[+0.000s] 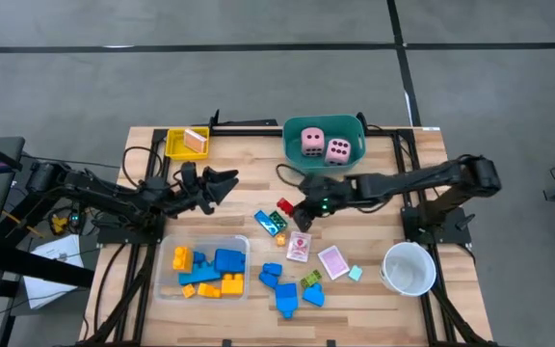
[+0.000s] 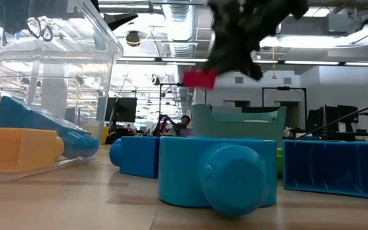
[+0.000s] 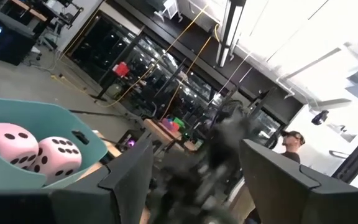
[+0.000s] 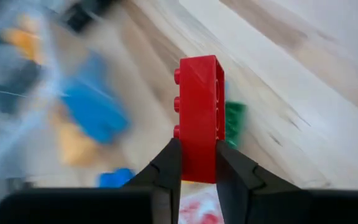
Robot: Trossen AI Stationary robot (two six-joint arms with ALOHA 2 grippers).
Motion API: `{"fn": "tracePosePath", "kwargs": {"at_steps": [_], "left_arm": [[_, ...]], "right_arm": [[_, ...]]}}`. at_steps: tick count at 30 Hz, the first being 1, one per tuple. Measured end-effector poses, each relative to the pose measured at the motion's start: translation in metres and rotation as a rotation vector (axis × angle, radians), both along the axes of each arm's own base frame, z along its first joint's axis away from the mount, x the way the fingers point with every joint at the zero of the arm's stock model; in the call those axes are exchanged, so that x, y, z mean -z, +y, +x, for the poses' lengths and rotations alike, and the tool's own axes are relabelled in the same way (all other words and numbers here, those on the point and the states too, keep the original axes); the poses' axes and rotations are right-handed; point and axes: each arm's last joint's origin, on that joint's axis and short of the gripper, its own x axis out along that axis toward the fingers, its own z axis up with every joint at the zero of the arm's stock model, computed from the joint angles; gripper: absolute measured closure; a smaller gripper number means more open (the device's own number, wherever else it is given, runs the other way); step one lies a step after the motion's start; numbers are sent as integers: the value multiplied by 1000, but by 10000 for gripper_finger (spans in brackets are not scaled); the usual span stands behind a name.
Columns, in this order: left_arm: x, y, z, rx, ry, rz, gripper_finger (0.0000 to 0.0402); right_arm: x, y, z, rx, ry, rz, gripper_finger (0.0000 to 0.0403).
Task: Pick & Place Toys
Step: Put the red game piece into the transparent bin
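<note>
One red block is held between the fingers of the right end effector, above the middle of the desk. In the right wrist view the block is gripped at its lower part, and its long axis stands up and away from the fingers, with the studs on one side. In the low view the same block is seen clear of the desk surface. The clear tray, where blue and orange blocks are already collected, lies toward the left arm's side and nearer the front edge; the teal tub with two pink dice lies just behind the right end effector. Which container is meant for this block cannot be told. The left end effector is raised near the yellow tray, its fingers spread wide and empty.
</note>
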Motion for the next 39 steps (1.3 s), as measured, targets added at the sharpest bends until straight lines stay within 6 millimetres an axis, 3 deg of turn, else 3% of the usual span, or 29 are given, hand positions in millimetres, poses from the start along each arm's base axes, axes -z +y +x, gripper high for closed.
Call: {"fn": "tracePosePath", "kwargs": {"at_steps": [8,14,19,31,39], "left_arm": [[0,0,0,-5,12,17,166],[0,-1,0,28,8,27,166],[-2,-2,0,81,-28,6,166],[-10,-5,2,203,-76,-41,166],[-27,-7,24,177,-64,28,166]], "right_arm": [[-52,0,-19,-32,-251,39,338],[-80,-2,-20,-62,-474,93,338],[-91,-9,-15,-62,-609,146,339],[-103,-26,-14,-71,-723,174,341],[-118,-29,5,-95,-743,143,341]]}}
